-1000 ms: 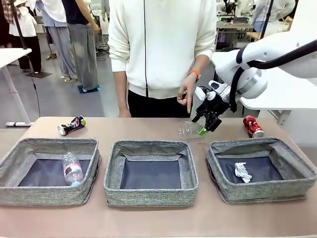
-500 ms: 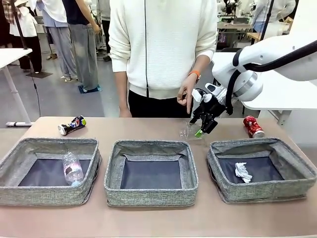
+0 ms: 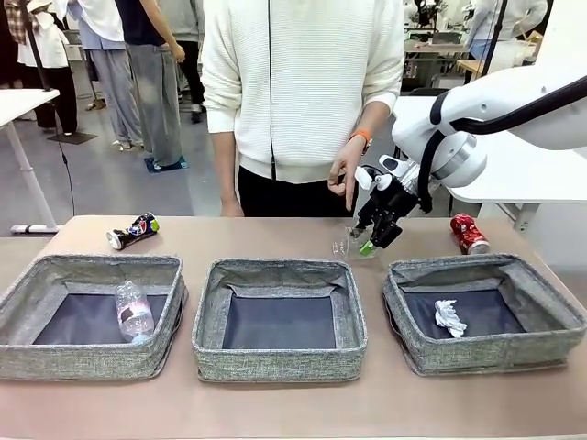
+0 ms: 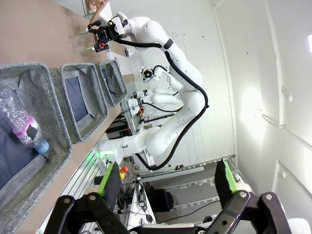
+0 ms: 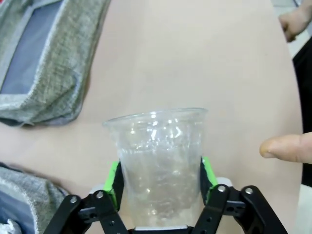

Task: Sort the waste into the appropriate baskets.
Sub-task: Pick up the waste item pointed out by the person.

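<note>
The clear plastic cup [image 5: 158, 161], thin-walled and crinkled, lies low over the tan table [image 3: 275, 234] behind the gap between the middle basket [image 3: 275, 268] and the right one. The right gripper [image 5: 160, 168] has its green pads against both sides. The pick-up step looks in hand; next, probably a gentle lift to the left basket [image 3: 92, 266] holding the clear plastic bottle [image 3: 134, 312]. The left gripper [image 4: 166, 175] gapes wide, empty.

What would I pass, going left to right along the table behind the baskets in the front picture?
Dark can → clear cup → red can.
</note>
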Available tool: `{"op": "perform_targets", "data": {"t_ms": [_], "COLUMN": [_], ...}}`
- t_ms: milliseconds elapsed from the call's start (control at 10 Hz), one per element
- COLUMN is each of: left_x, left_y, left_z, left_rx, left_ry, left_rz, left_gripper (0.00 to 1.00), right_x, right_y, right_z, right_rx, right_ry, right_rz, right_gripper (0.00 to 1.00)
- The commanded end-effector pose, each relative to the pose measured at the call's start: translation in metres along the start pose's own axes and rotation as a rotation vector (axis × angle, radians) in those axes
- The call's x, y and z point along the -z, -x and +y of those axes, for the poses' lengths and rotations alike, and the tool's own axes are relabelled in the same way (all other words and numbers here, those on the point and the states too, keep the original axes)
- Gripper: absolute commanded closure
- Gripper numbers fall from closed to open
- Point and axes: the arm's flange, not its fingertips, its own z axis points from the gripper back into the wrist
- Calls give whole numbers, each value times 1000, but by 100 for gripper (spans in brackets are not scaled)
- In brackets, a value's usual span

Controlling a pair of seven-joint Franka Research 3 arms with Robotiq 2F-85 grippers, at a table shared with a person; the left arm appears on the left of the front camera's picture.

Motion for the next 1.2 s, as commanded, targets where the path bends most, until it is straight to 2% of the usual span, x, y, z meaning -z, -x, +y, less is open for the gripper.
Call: {"op": "perform_targets", "data": {"t_ms": [0, 100, 200, 300, 600, 800, 1100], "left_x": [1, 1, 1, 1, 1, 1, 1], "left_y": [2, 2, 2, 2, 2, 2, 2], "left_z": [-1, -1, -1, -1, -1, -1, -1], "left_rx": [17, 17, 17, 17, 17, 17, 17], "left_ry": [2, 2, 2, 2, 2, 2, 2], "left_rz": [5, 5, 5, 5, 5, 5, 5], "left_gripper": [0, 0, 0, 0, 0, 0, 0], "right_x": [-1, -2, -3, -5, -14, -18, -33], "right_y": [-2, -2, -1, -1, 4, 3, -5], "right_z": [-4, -4, -3, -4, -1, 1, 8], "right_rx": [18, 18, 17, 42, 62, 61, 48], "right_ry": [-39, -41, -39, -22, -44, -44, -69], "right_rz": [38, 42, 55, 59, 61, 24, 62], "right_gripper": [100, 100, 85, 94, 94, 94, 94]}}
